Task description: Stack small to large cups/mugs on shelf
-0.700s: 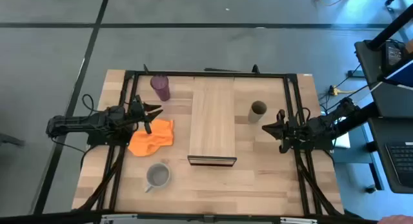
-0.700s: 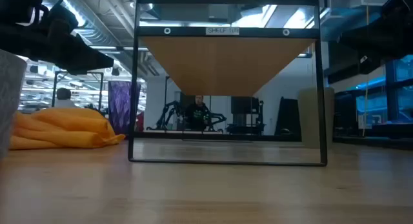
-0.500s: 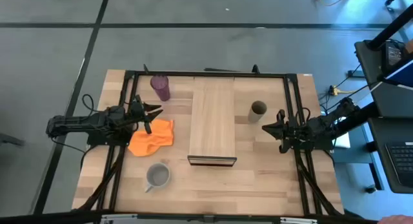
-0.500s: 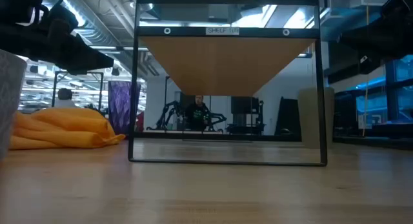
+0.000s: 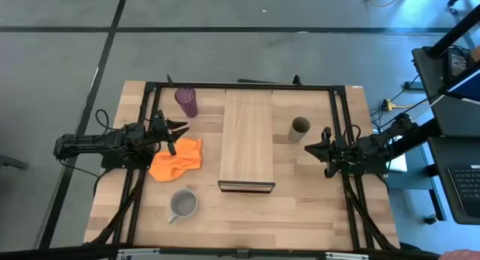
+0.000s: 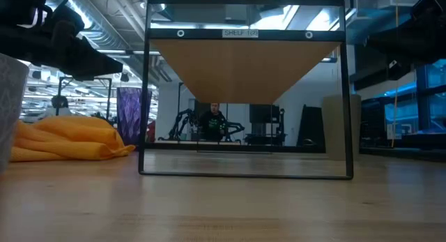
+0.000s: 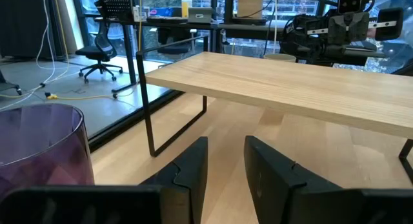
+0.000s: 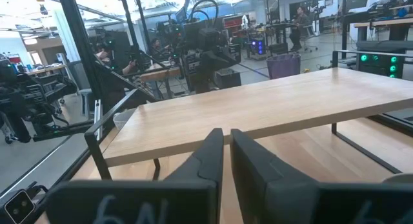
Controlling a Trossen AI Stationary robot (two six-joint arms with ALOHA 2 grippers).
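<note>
Light-wood plank shelf (image 5: 246,138) with a dark front edge runs down the table middle; we count one, nothing on it. Three vessels, all on the tabletop (image 5: 300,207): purple translucent tumbler (image 5: 186,101) near the far-left corner, olive-green handleless cup (image 5: 299,129) right of the shelf, wide grey mug with a handle (image 5: 182,205) front-left. One crumpled orange cloth (image 5: 178,159) lies between tumbler and mug, just left of the shelf.

Left gripper (image 5: 177,132) hangs over the cloth's far edge, near the tumbler, fingers (image 7: 193,169) spread a little, holding nothing. Right gripper (image 5: 313,149) sits just beside the green cup on its near side, fingers (image 8: 210,156) close together with a thin gap, empty.

We see bare tabletop along the front edge and the right of the shelf. Black frame rails (image 5: 341,125) bound both sides.

Versus the earlier frames: arms and all objects unchanged.
</note>
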